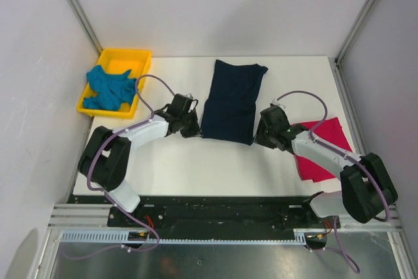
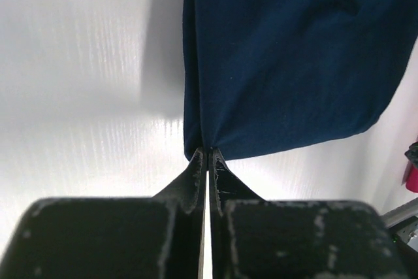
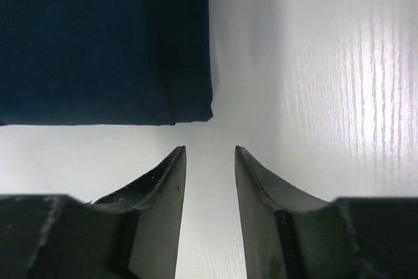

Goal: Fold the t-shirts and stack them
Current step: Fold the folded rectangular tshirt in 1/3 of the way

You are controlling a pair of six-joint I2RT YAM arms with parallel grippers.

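Pale walls (image 1: 215, 11) close in a white desk (image 1: 189, 168) seen from above. A yellow tray (image 1: 140, 53) in the far left corner holds the teal t-shirt (image 1: 110, 88). The navy t-shirt (image 1: 232, 99) lies folded mid-desk, and the crimson-pink t-shirt (image 1: 326, 135) lies at the right, partly under the right arm. The 2 pincers sit at the navy one's near corners. Left wrist view: the left pincer (image 2: 209, 155) is closed tight, pinching the navy corner at its tips. Right wrist view: the right pincer (image 3: 209, 151) stands partly open and empty, just short of the other corner, over bare desk.
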